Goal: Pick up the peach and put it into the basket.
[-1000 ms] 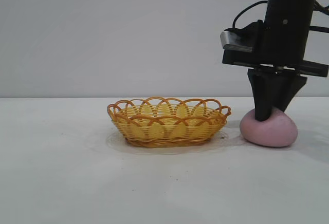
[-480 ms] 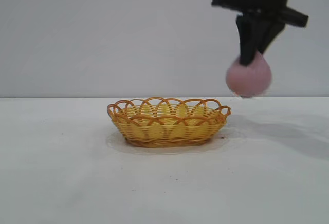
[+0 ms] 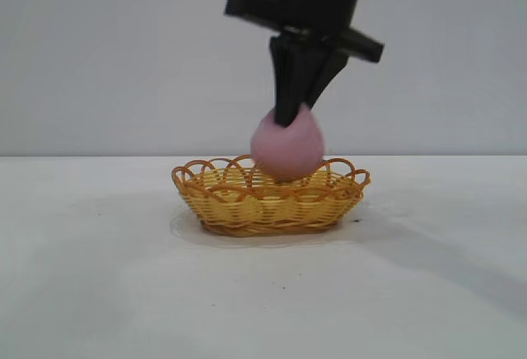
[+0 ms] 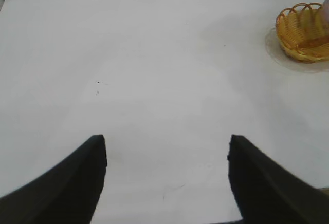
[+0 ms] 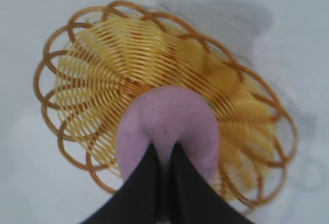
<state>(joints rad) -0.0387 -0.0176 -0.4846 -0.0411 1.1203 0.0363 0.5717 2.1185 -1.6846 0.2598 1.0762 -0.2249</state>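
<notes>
White counter (image 3: 99, 293) and a plain grey wall are all you have around the work, so the change is easy to read. A second ago your right end effector (image 3: 290, 116) was pressed down on the peach (image 3: 286, 146) where it lay on the counter, well to the right of the basket (image 3: 247, 207). Since then it has lifted the fruit clear and carried it across, and the peach now hangs over the middle of the basket, its underside about level with the looped rim.

Your right end effector is pinched tight into the top of the peach, the two fingers nearly meeting in the soft pink flesh; the right wrist view shows them (image 5: 162, 183) side by side with the peach (image 5: 164, 126) bulging beneath and the woven floor of the basket (image 5: 103, 70) behind it.

Your left end effector (image 4: 167, 157) sits parked well away, spread wide and holding nothing.

By my reading, the carry is nearly over. What remains is a short descent and a release, and the placement looks centred enough that the fruit should settle inside rather than catch the rim.
</notes>
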